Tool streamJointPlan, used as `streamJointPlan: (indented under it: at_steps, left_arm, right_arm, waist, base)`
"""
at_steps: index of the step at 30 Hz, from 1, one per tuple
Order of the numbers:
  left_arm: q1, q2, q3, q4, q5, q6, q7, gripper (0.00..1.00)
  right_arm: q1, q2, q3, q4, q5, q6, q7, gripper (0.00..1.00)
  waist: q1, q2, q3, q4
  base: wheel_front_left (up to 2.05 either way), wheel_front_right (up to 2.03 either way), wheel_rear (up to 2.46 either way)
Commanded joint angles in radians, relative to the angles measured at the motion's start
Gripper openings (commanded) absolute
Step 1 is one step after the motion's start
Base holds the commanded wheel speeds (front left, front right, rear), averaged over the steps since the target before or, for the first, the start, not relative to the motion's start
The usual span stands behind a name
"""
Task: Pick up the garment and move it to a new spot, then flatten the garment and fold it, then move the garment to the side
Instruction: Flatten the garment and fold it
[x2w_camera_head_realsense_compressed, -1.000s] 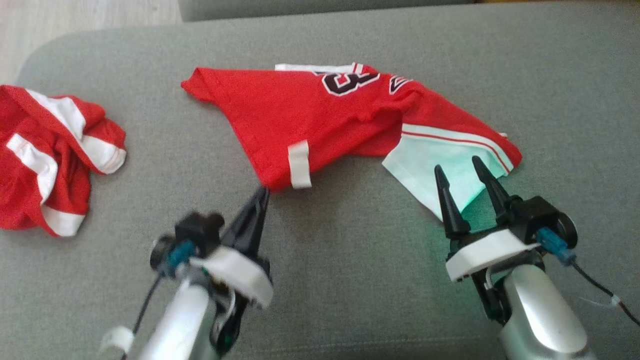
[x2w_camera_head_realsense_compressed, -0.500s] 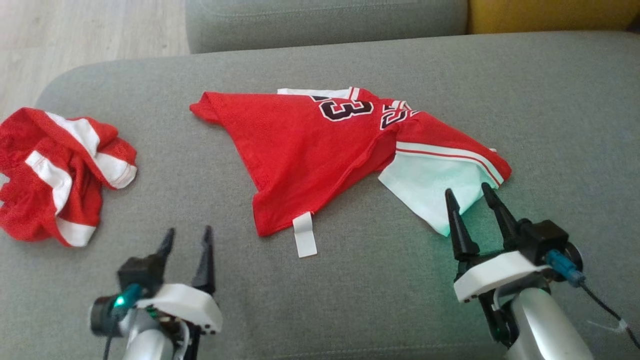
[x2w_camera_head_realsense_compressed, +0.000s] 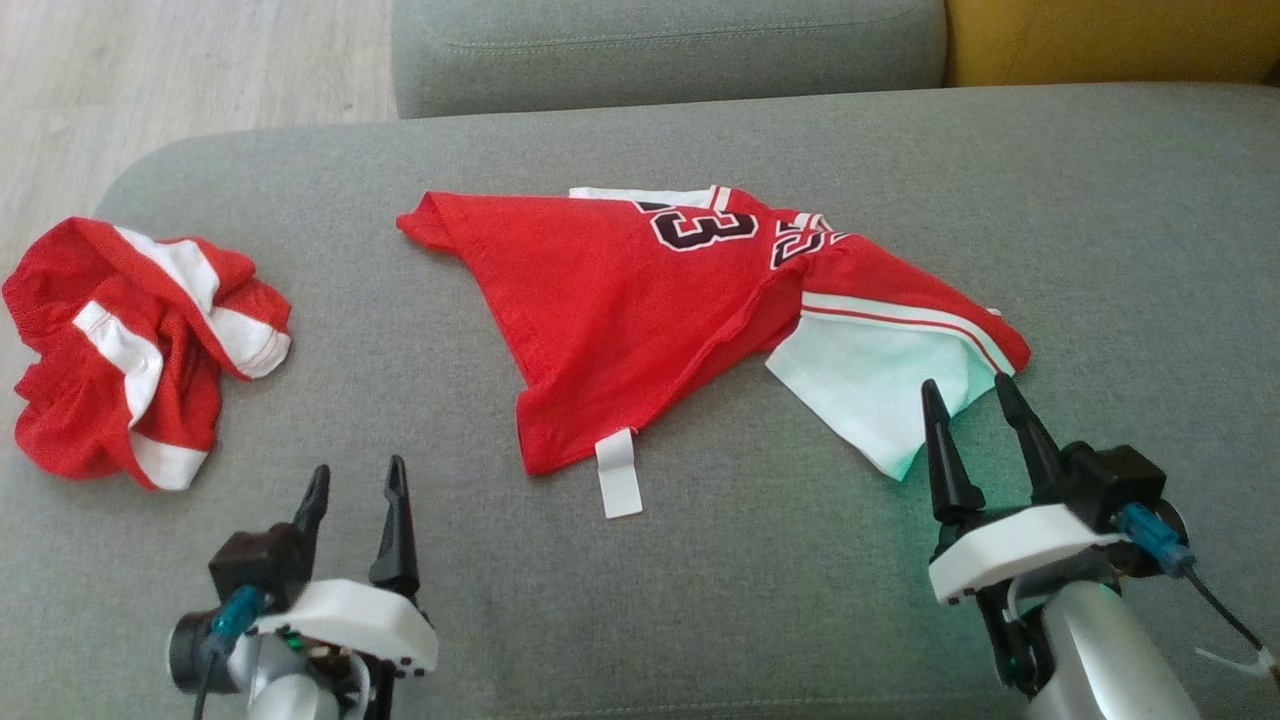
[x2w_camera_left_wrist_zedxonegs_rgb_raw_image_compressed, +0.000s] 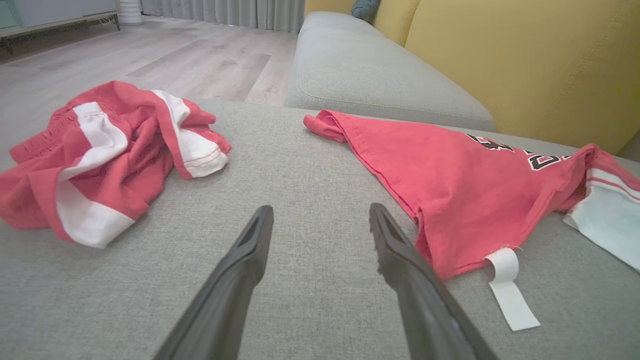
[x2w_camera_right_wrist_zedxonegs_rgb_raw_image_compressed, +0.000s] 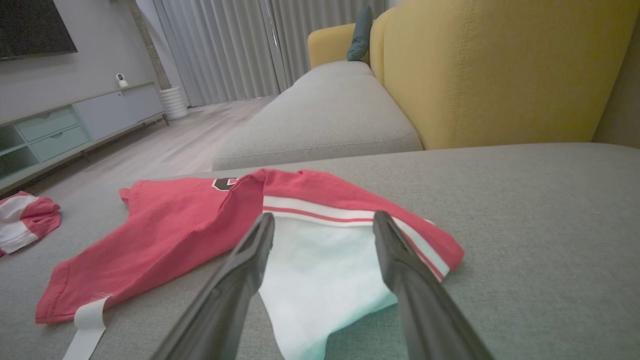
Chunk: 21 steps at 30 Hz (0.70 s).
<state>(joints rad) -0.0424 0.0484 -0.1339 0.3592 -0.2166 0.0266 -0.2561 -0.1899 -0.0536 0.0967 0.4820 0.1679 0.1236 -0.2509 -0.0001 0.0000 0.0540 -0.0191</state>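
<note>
With both pairs of jaws apart, we risk pinching only the top layer of the garment (x2w_camera_head_realsense_compressed: 620, 310) and bunching it.

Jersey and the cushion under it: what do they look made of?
Jersey: soft matte red fabric, possibly cotton or polyester; it lies limp and creased, with a stitched hem. Cushion: grey upholstery cloth, matte; a fine woven grain shows in the left wrist view.
</note>
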Motion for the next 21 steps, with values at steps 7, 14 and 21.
streamJointPlan:
  at_steps: [7,14,21]
  left_arm:
    - [-0.047,0.002,-0.034,-0.027,-0.081,-0.012,-0.006,1.00]
    - [-0.104,0.002,-0.124,0.010,-0.190,-0.047,-0.006,1.00]
    - [-0.155,0.002,-0.172,0.068,-0.256,-0.078,-0.006,1.00]
  right_arm:
    - [-0.018,0.003,0.030,0.001,-0.003,0.007,-0.011,1.00]
    - [-0.041,0.003,0.047,0.033,-0.012,0.007,-0.011,1.00]
    - [-0.064,0.003,0.042,0.029,-0.024,0.007,-0.011,1.00]
  waist:
    - [0.0001,0.0000,0.038,-0.010]
    - [0.0001,0.0000,0.107,-0.039]
    - [0.0001,0.0000,0.166,-0.072]
  base:
    - [0.00,0.00,0.00]
    - [0.00,0.00,0.00]
    - [0.00,0.00,0.00]
